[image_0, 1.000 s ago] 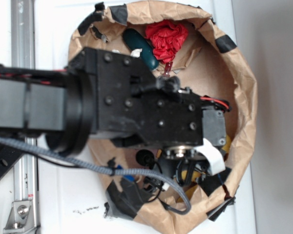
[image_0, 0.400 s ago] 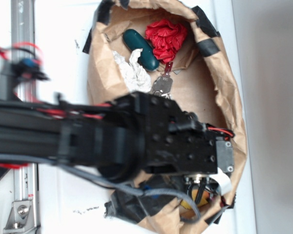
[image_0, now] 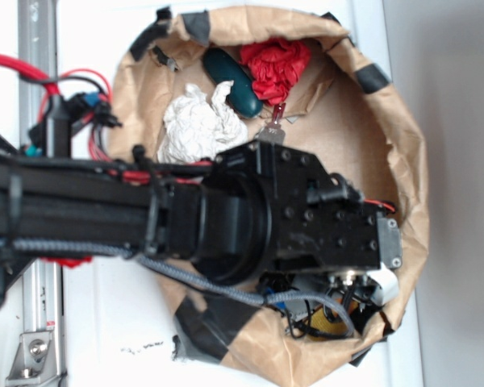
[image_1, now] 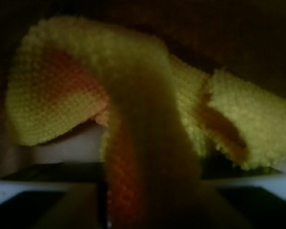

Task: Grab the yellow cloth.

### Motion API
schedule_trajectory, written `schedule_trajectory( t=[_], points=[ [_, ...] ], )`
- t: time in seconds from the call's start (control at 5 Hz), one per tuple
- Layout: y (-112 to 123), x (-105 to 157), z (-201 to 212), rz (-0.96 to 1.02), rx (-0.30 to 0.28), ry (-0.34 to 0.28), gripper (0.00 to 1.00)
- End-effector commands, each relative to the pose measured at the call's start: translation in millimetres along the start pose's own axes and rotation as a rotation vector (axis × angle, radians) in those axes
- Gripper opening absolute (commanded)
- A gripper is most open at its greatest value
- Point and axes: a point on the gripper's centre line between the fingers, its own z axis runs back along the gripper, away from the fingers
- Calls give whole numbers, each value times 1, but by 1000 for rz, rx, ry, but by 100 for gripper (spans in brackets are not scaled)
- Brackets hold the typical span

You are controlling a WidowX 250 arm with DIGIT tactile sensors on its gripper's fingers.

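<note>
Yellow cloth [image_1: 148, 119]: terry-textured, folded in soft loops, filling the wrist view in dim light; one fold runs down the middle toward the camera. In the exterior view only a small yellow patch [image_0: 327, 321] shows, at the near right of the paper bag [image_0: 403, 145], under the arm's head.

Gripper [image_0: 339, 310]: hidden beneath the black arm [image_0: 250, 222] in the exterior view; in the wrist view pale bars cross the bottom of the frame, but whether the jaws are apart or closed on the fabric cannot be told.

Paper bag: brown, crumpled, rim patched with black tape, lying open on a white surface.

White cloth [image_0: 198, 125]: wrinkled bundle, far left inside the bag.

Green object [image_0: 234, 81]: dark, oblong, just right of the white cloth.

Red cloth [image_0: 276, 66]: bunched, at the far rim, beside the green object.
</note>
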Motion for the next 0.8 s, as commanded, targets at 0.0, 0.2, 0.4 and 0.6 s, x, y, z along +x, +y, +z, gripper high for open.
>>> schedule_trajectory(
  t=[0.0,0.2,0.4,0.6],
  points=[
    [37,-40,131,306,194,-123,0],
    [37,-51,167,573,151,-82,0],
    [31,-45,171,851,59,0,0],
    [24,-40,166,979,120,-12,0]
  ],
)
